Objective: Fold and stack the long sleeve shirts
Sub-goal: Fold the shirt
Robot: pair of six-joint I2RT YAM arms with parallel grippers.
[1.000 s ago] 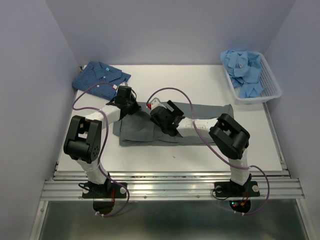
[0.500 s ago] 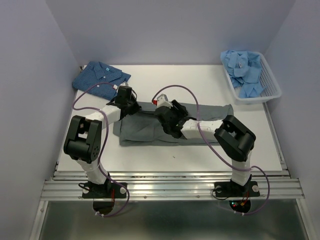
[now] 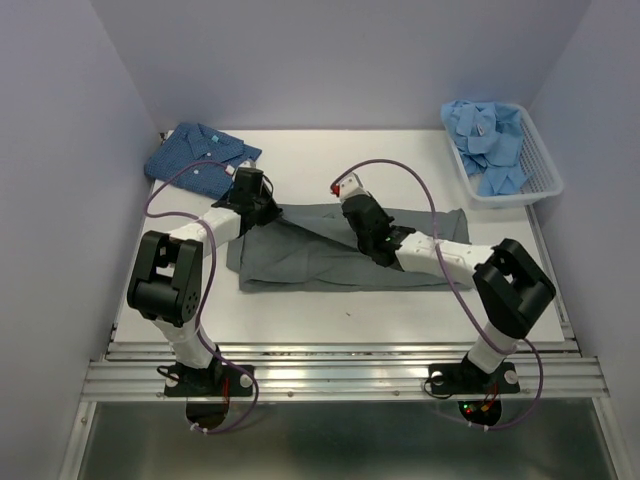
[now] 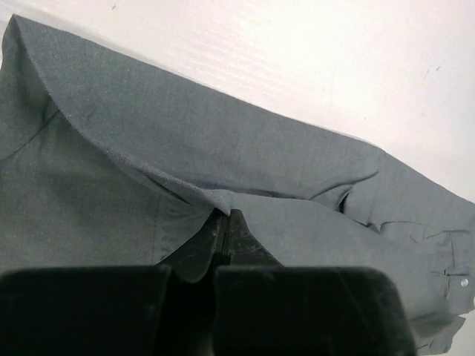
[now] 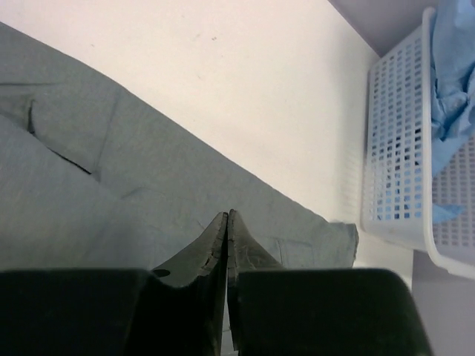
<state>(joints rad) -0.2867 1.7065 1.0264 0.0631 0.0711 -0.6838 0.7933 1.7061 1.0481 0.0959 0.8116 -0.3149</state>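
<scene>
A dark grey long sleeve shirt (image 3: 300, 262) lies spread across the middle of the table, one sleeve reaching right. My left gripper (image 3: 263, 212) is shut on a raised fold of it near its upper left; in the left wrist view the grey cloth (image 4: 223, 141) tents up at the closed tips (image 4: 226, 213). My right gripper (image 3: 352, 205) hovers over the shirt's upper edge. Its jaws (image 5: 226, 215) are pressed together above flat grey cloth (image 5: 148, 185), and no fabric shows between them. A folded dark blue patterned shirt (image 3: 200, 155) rests at the back left.
A white slatted basket (image 3: 522, 188) at the back right holds crumpled light blue shirts (image 3: 490, 140); the right wrist view shows its wall (image 5: 393, 163) just past the grey sleeve's cuff. Purple walls close in the table on three sides.
My right gripper swung from the shirt's middle toward its upper edge, the arm stretching out, and its jaws went from wide open to shut. The left gripper kept its hold and place.
</scene>
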